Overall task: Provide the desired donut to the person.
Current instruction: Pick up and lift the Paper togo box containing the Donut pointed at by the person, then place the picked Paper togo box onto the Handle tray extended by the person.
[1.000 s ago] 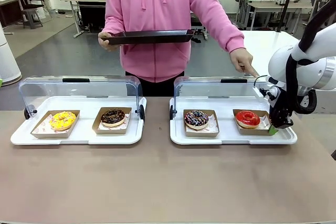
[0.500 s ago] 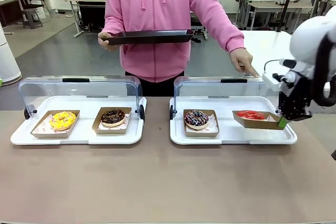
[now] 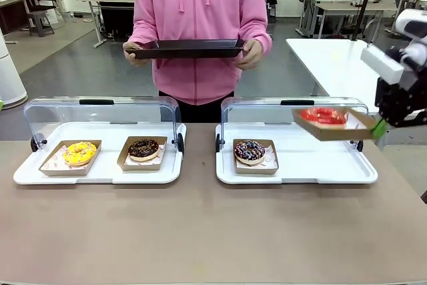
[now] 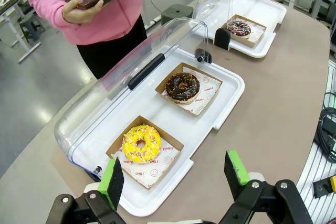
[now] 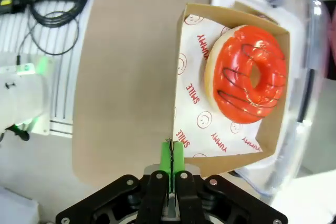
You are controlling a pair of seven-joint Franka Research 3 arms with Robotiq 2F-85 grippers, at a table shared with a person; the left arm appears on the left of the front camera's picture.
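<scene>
The right pincer (image 3: 379, 127) is pinched fully together on the thin side wall of the open brown cardboard tray (image 3: 333, 129), near one corner. That tray carries the red-glazed ring donut with dark drizzle (image 3: 323, 115). Both hang in the air straight off the pincer's tips.

The load looks light, but the card wall is bendy. Held by one edge, the tray may sag or pivot. The donut is soft, its glaze smears, and it sits loose on the printed paper liner (image 5: 199, 114), so the wall is the right hold, kept level.

The person's flat black tray (image 3: 190, 47) waits well beyond the tips. The left pincer (image 4: 176, 174) gapes wide, empty.
</scene>
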